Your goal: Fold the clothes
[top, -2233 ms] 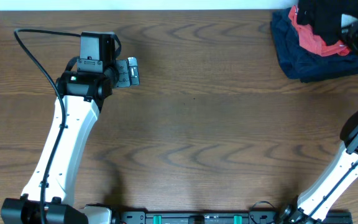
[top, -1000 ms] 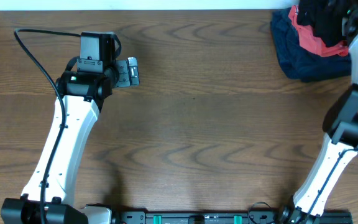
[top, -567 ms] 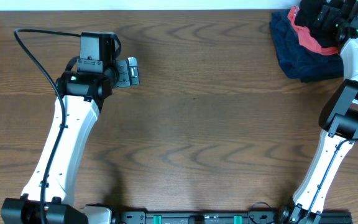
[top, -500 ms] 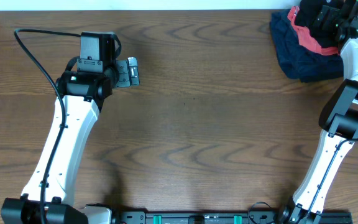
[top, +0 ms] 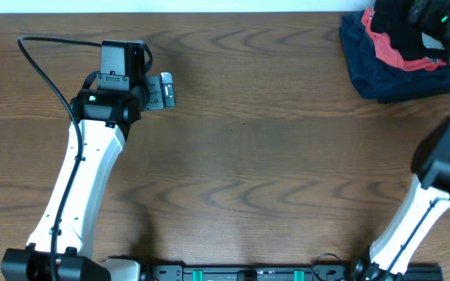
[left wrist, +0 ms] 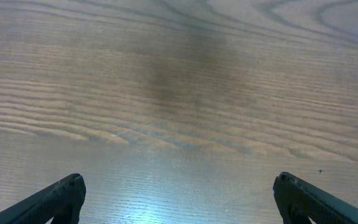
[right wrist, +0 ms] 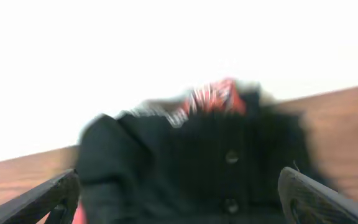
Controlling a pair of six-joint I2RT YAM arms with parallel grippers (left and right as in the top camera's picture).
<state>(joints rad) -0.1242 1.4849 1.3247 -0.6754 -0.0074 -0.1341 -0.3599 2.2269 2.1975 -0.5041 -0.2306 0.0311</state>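
A dark wood-grain desk [top: 272, 156] fills the overhead view, with a pale strip beyond its far edge. On the left side the white left arm [top: 84, 187] reaches from the near edge towards the far left corner, a black cable [top: 41, 70] looping beside it. The left gripper [top: 162, 90] points right over bare wood. In its wrist view the 2 fingers [left wrist: 55, 202] stand at the lower corners of the frame, spread wide, with nothing but desk grain between them; it holds nothing.

The middle of the desk carries nothing that the arms touch.

In the far right corner lies a pile of 3 pieces: a navy garment [top: 366, 58] at the bottom, a red garment [top: 401, 55] on it, and the black garment [top: 393, 19] on top, close to the far edge. The right arm [top: 436, 203] rises along the right edge and bends over this pile. Its wrist view is badly blurred: the right gripper [right wrist: 179, 183] shows 2 fingers [right wrist: 309, 193] set far apart, the black garment ahead of them with a scrap of red at its top. The gripper seems to hang over the cloth, but I cannot tell whether it touches; nothing is clamped in it
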